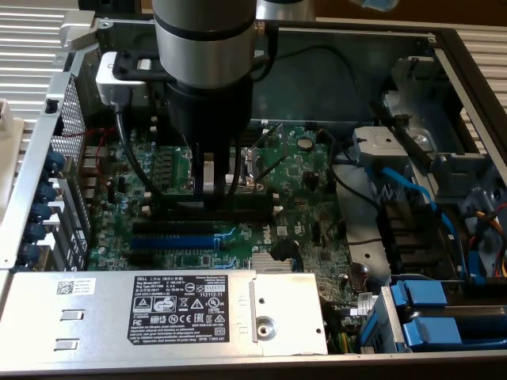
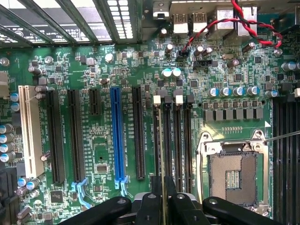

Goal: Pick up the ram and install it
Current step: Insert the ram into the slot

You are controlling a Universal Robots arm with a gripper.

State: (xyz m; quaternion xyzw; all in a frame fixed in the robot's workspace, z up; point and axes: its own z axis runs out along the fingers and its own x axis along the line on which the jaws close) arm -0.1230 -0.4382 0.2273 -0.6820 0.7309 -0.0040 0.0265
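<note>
My gripper (image 2: 163, 200) is shut on the ram (image 2: 163, 185), which I see edge-on as a thin pale strip pinched between the two black fingers (image 2: 149, 206). The stick stands directly over the row of black memory slots (image 2: 173, 140) with white end clips, in line with one of the slots nearer the blue slot. Whether its lower edge touches the slot I cannot tell. In the exterior view the arm comes straight down into the open computer case, with the gripper (image 1: 210, 190) low over the motherboard (image 1: 301, 198), just above the dark memory slots (image 1: 238, 212).
A blue expansion slot (image 2: 116, 136) lies beside the memory slots, with the open CPU socket (image 2: 232, 173) on their other side. Twisted red-black wires (image 2: 234, 23) run near the rear ports. A metal cover with a label (image 1: 182, 305) and blue drive caddies (image 1: 428, 309) border the board.
</note>
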